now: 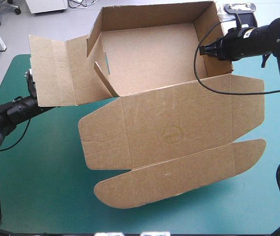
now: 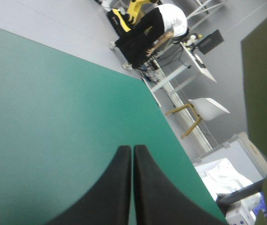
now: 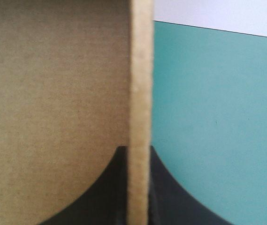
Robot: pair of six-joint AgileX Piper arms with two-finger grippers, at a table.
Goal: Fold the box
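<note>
Table: teal-green cover [image 1: 41, 196], from above, carries the box [image 1: 149, 64], tray raised toward 12 o'clock, lid [image 1: 174, 132] flat toward 6.
Left flap [image 1: 56, 69]: spread out at 9 o'clock, not yet tucked.
Left gripper [image 2: 132, 149]: fingers together over bare cover, holding nothing.
Right gripper [image 3: 140, 152]: fingers clamped on the tray's wall [image 3: 140, 70] at 2 o'clock, likely steadying it.
</note>
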